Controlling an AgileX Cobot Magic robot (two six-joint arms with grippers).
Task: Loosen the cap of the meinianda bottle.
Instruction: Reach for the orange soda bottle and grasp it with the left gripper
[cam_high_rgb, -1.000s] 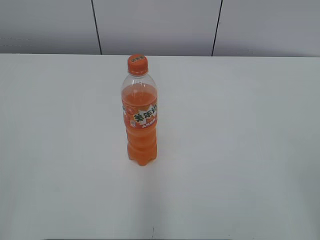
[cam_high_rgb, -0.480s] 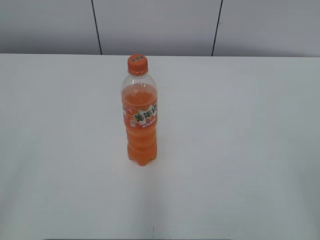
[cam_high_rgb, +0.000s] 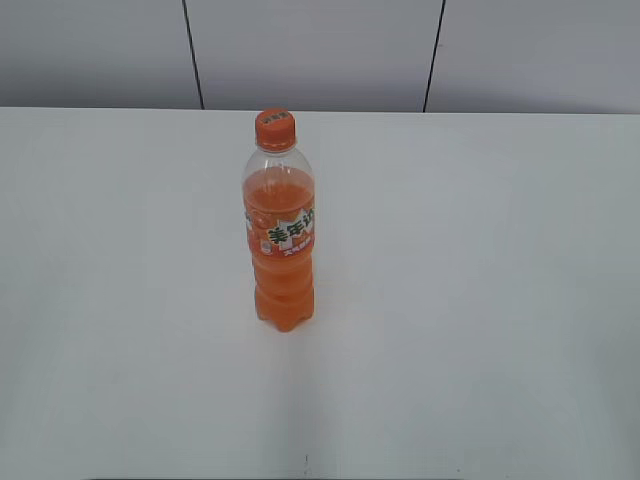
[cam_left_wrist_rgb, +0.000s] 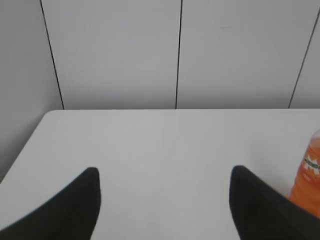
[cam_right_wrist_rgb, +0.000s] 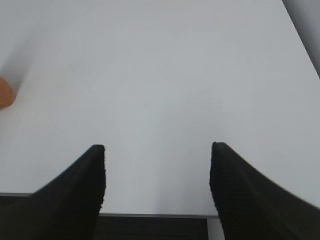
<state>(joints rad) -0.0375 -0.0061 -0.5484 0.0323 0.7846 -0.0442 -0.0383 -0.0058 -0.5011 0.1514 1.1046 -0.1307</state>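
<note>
Orange drink is filling the tall clear plastic meinianda bottle (cam_high_rgb: 280, 240), which is standing upright on the white bench (cam_high_rgb: 480, 300), nearer the near edge than the far one and a little left of the middle. Its small round orange plastic screw cap (cam_high_rgb: 274, 126) is sitting on the neck. My left gripper (cam_left_wrist_rgb: 165, 200) is hanging wide open over bare bench, holding nothing, the bottle showing at its right. My right gripper (cam_right_wrist_rgb: 157, 175) is gaping open too, empty, above the near edge.
</note>
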